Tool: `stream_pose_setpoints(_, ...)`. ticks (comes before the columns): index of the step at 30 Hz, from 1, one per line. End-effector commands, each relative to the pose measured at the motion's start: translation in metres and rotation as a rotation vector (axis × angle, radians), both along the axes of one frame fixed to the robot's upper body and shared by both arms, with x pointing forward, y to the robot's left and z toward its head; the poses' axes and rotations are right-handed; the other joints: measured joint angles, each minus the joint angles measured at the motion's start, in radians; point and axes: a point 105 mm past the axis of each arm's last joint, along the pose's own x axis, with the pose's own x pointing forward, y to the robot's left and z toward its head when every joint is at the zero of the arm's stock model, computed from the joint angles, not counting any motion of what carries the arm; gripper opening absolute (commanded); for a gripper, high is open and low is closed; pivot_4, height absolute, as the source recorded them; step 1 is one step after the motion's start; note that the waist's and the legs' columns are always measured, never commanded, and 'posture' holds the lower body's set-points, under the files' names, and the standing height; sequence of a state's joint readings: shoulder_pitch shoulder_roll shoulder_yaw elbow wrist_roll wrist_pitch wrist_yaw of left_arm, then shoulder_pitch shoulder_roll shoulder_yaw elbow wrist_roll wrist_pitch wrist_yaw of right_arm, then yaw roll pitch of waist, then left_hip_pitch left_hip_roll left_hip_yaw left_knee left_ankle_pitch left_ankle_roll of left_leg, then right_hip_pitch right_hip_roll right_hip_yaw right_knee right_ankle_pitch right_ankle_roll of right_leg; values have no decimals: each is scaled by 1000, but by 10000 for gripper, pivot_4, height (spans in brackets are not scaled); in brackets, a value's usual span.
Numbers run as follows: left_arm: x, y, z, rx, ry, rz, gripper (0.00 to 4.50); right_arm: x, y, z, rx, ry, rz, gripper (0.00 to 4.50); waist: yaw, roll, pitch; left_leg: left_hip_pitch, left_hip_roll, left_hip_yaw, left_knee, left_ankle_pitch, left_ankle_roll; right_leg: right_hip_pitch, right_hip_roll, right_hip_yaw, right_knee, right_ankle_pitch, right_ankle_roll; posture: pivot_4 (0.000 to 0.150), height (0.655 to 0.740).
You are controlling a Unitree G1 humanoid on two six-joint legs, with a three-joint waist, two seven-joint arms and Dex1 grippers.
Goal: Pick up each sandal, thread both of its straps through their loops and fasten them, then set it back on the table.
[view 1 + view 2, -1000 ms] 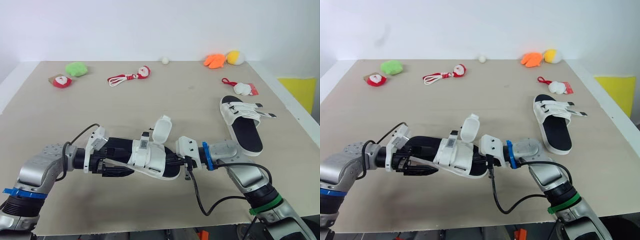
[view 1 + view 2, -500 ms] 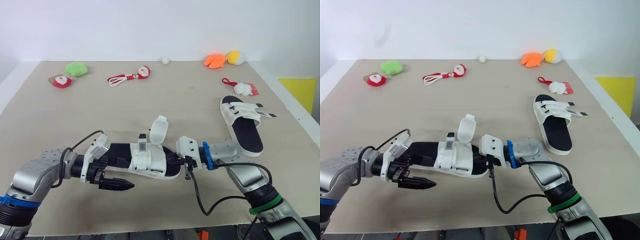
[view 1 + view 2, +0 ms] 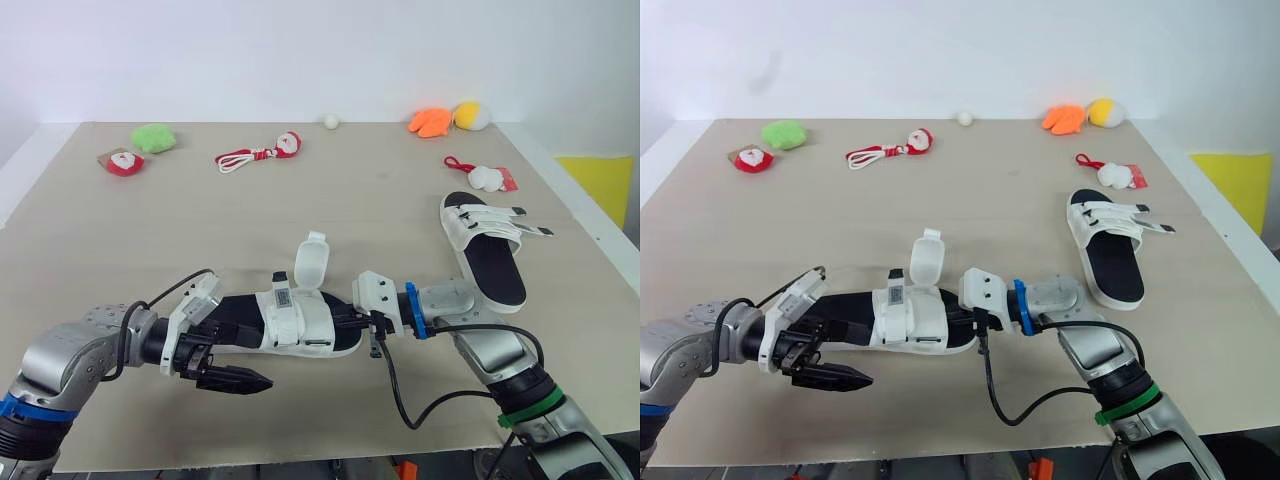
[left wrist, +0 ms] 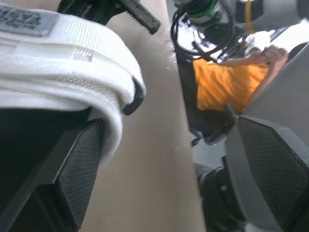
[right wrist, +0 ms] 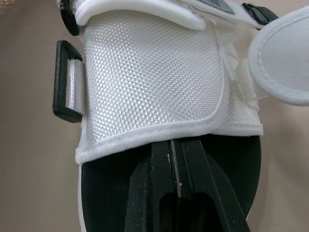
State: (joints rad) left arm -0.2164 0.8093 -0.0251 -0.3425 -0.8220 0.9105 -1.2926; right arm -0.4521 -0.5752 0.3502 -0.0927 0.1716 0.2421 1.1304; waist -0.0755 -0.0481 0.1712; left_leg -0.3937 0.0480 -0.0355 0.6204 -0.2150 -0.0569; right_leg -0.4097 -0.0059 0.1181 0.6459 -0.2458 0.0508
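Near sandal (image 3: 300, 322): one strap (image 3: 312, 262) stands up, unfastened. Right hand (image 3: 352, 322) rests shut on its sole; left hand (image 3: 232, 362) gapes open alongside. Second sandal (image 3: 485, 250), beyond it, looks unfastened.

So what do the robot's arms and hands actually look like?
The left arm and right arm are rounded silver-grey segments, each with a loose black cable and a white block at the wrist. The left gripper and right gripper end in two slim black fingers. The right arm has a blue ring and a green band; the left, a blue band.
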Motion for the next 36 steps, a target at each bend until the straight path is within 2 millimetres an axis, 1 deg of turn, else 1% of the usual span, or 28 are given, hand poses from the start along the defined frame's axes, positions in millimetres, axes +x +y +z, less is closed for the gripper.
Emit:
stream_pose_setpoints(1,-1,-1,5,14,-44,-13,44662,1,-6,-17,-62,41,-31,0,0,0,0,0,0,0,0,0,0,0,0,0,0,0,0,1500,7400)
stream_pose_setpoints(4,-1,5,-1,47,-47,-2,44662,0,-7,-19,-74,45,-31,0,0,0,0,0,0,0,0,0,0,0,0,0,0,0,0,1500,7400)
stream_pose_setpoints(9,2,22,7,75,-76,49,44662,1,-15,-32,-141,44,-66,0,0,0,0,1,0,-1,0,0,0,1,0,-1,0,-1,-2,1500,7400)
stream_pose_setpoints(11,5,32,14,85,-98,81,44662,2,-18,-37,-174,51,-87,0,0,0,0,1,0,-1,0,0,0,1,0,-1,1,-1,-3,1500,7400)
stream_pose_setpoints(13,5,39,25,76,-112,103,44662,2,-18,-38,-173,53,-89,0,0,0,0,1,0,-1,1,0,0,1,0,-2,1,-2,-6,1500,7400)
stream_pose_setpoints(16,12,48,47,31,-146,155,44662,0,-18,-38,-168,52,-87,0,0,0,0,2,0,-1,3,0,0,3,0,-2,1,-2,-6,1500,7400)
stream_pose_setpoints(19,39,48,91,-199,-154,256,44662,0,-15,-39,-167,50,-83,0,4,-1,-1,2,1,-2,5,0,0,3,0,-3,2,-1,-6,1500,7400)
stream_pose_setpoints(20,48,45,101,-262,-148,281,44662,0,-14,-39,-165,49,-82,0,6,-1,-1,2,1,-2,6,1,1,4,0,-3,2,-1,-6,1500,7400)
stream_pose_setpoints(22,64,36,110,-342,-97,310,44662,0,-12,-38,-161,45,-79,0,7,-3,-2,2,0,-5,9,1,1,4,0,-6,3,-1,-5,1500,7400)
stream_pose_setpoints(23,68,30,107,-334,-67,310,44662,1,-11,-38,-161,43,-78,0,5,-2,-3,2,1,-6,10,1,1,7,1,-6,3,0,-5,1500,7400)
stream_pose_setpoints(26,79,14,86,-244,-14,309,44662,2,-9,-37,-157,39,-82,0,-4,0,-3,2,0,-6,9,1,1,7,1,-5,3,4,1,1500,7400)
stream_pose_setpoints(27,82,9,77,-209,18,296,44662,3,-8,-37,-156,38,-83,0,-4,0,-3,2,0,-6,8,1,1,7,1,-5,3,4,1,1500,7400)
stream_pose_setpoints(30,92,-3,61,-157,102,293,44662,3,-8,-37,-154,36,-87,0,-3,0,-3,2,1,-10,7,1,1,6,4,-6,4,3,0,1500,7400)
stream_pose_setpoints(33,103,-12,51,-118,129,297,44662,3,-8,-37,-151,33,-95,0,-2,0,-3,2,1,-11,8,2,2,6,5,-7,5,4,-1,1500,7400)
stream_pose_setpoints(36,118,-18,50,-117,97,322,44662,3,-8,-36,-146,32,-103,0,-2,0,-3,2,1,-11,8,2,2,6,5,-7,5,5,-1,1500,7400)
